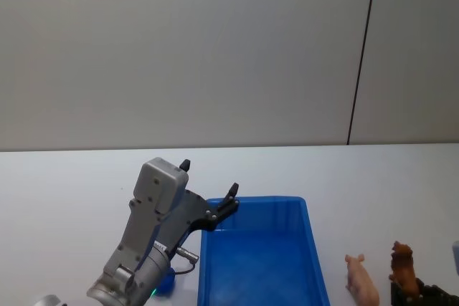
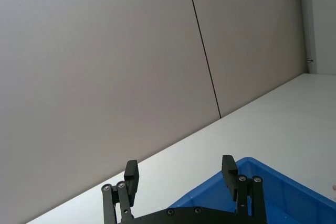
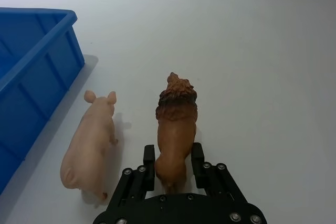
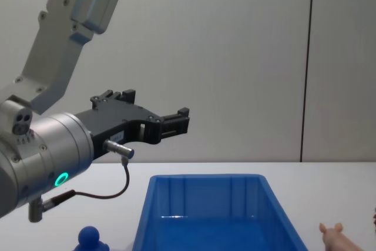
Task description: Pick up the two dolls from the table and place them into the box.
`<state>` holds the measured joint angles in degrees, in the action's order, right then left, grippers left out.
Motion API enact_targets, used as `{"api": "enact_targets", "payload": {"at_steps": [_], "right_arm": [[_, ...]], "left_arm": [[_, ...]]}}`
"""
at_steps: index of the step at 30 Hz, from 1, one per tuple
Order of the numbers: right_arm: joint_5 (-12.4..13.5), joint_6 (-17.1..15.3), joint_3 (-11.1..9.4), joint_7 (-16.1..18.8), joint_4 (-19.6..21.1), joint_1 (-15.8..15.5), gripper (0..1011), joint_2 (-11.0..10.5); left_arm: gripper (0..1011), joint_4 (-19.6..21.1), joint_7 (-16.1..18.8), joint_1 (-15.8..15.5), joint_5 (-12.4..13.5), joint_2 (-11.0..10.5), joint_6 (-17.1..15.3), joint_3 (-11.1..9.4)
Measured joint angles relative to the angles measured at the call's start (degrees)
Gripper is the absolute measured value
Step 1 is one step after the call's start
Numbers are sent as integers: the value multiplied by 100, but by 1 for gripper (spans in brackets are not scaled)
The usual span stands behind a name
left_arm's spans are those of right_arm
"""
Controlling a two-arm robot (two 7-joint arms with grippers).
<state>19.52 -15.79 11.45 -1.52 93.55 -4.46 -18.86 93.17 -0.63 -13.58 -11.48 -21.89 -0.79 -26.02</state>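
The bright blue rectangular plastic bin (image 1: 269, 200) with sloping ribbed walls sat on the plain white desk (image 1: 72, 198), at about 6 o'clock in the head view. At 3 o'clock from it, on the desk and near its wall but not touching it, stood the pale pink toy pig (image 1: 362, 279) with pointed ears. The brown furry-looking toy animal (image 1: 403, 263) stood just beside the pig at its 3 o'clock. Both toys faced 12 o'clock, side by side with a narrow gap between them.

The right gripper (image 3: 173, 151) came in low from 5 o'clock behind the brown animal. Its black jaws were closing around the animal's hindquarters, one on either side but not yet gripping, with the animal's feet on the desk.

The left gripper (image 1: 209, 177) hung in the air over the bin's corner at 10 o'clock, well above the rim. Its jaws were spread wide and held nothing. A green light ring (image 4: 60, 178) glowed on the left arm's grey housing.

A small blue knob-shaped object (image 4: 89, 238) sat on the desk at 9 o'clock from the bin
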Motion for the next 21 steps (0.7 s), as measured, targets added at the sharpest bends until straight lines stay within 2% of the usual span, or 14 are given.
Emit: {"api": "enact_targets", "payload": {"at_steps": [1,5,11,21], "right_arm": [[-17,4,5,-3,0,0,389,11],[-76,49,16,-14,47,-1,304,28],[-202,156,30,0,198,-3,298,42],[-415,280,94,361,487,120,298,101]], "left_arm": [[1001,0,0,0,0,0,0,0],[1001,0,0,0,0,0,0,0],[1001,0,0,0,0,0,0,0],[1001,0,0,0,0,0,0,0]]}}
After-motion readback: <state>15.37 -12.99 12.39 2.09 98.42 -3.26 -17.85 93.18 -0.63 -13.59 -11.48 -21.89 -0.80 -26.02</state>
